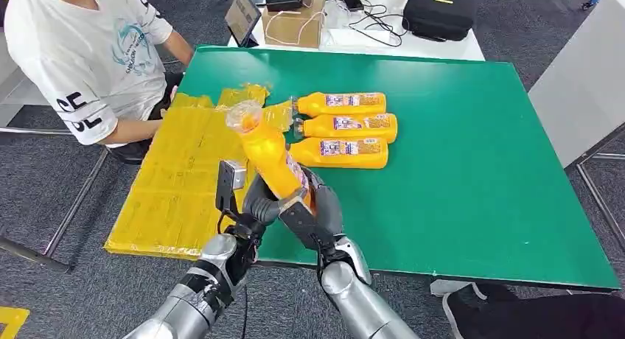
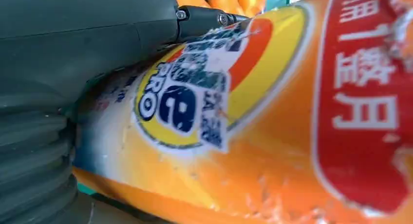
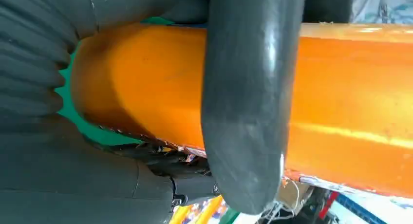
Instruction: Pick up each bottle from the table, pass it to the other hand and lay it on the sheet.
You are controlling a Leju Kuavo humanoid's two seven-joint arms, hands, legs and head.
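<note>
Above the table's near edge (image 1: 442, 269), both the left hand (image 1: 254, 206) and right hand (image 1: 317, 210) clasp one orange bottle (image 1: 269, 151) at its base, apparently mid-handover toward the yellow sheet (image 1: 177, 184).

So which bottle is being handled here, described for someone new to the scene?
On the green table, near its front edge beside the yellow sheet, both hands meet around one orange bottle. Unlike the three bottles lying in a row, it is lifted and tilted, cap end up.
</note>
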